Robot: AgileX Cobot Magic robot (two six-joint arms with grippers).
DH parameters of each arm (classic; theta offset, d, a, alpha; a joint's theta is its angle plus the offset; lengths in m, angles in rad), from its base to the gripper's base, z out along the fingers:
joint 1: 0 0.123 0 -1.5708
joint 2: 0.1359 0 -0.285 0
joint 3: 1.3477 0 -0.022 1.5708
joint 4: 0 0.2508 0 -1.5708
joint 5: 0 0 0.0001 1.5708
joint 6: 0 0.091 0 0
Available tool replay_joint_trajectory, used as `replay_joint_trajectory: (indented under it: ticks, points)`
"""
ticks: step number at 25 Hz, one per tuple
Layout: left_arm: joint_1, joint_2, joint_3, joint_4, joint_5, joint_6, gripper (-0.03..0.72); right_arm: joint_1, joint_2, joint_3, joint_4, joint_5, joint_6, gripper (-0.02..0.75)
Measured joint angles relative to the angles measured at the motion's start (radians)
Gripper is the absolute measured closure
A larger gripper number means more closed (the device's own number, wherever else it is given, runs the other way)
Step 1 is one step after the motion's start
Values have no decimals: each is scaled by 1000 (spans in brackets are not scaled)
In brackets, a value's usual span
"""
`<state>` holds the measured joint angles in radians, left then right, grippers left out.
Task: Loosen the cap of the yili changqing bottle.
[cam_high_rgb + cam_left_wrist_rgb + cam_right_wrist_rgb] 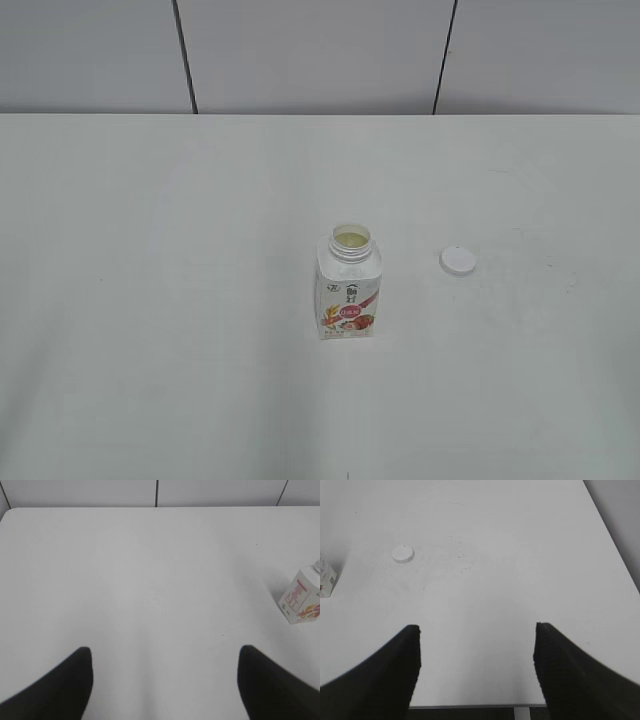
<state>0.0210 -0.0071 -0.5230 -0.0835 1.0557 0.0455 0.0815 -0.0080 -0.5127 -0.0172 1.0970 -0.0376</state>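
Bottle (349, 285) mid-frame, neck open; cap (458, 260) already off, lying to its right.
Left gripper (165, 680) and right gripper (477, 665) wide open, empty; both parked clear of it, nothing left to twist.

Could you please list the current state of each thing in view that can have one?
yili changqing bottle: upright on the table, open, neck uncapped, pale liquid visible inside.
cap: off the bottle, lying flat on the table to its right, apart from it.
left gripper: open, empty, away from the bottle.
right gripper: open, empty, away from the cap.
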Motion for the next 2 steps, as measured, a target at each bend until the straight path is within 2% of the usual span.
replay_joint_trajectory:
  ticks: [2]
  points:
    - [0,0,0,0,0,0,144,0,0,0,0,0,0,182]
